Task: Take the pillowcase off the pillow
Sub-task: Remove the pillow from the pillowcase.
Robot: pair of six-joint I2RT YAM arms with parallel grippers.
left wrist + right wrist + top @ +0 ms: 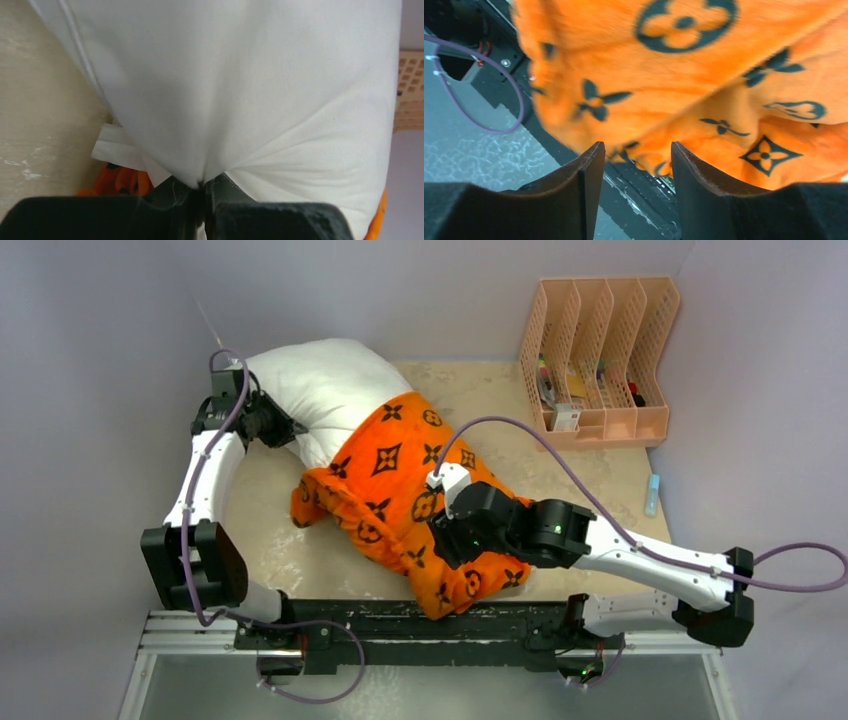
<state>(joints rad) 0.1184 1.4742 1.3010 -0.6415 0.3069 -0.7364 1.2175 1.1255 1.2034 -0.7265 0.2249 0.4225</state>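
From above: looks roughly half done. Shows the pillow point(320, 390) bare at its far-left end, with the pillowcase point(405, 495) bunched over the near half and trailing onto the base rail point(400, 625). Leaves that remaining cover to be drawn off. Finds the left gripper point(283, 430) at the pillow's bare edge and the right gripper point(440, 542) over the orange cloth. Notes a file rack point(600, 360) far right, well apart; nothing seen blocking.

Left wrist: confirms jaws clamped tight on a pinch of white pillow cloth, beside a white label point(117, 150).

Right wrist: shows fingers point(574, 200) moderately apart, gripping nothing visible, with the pillowcase hanging just ahead.
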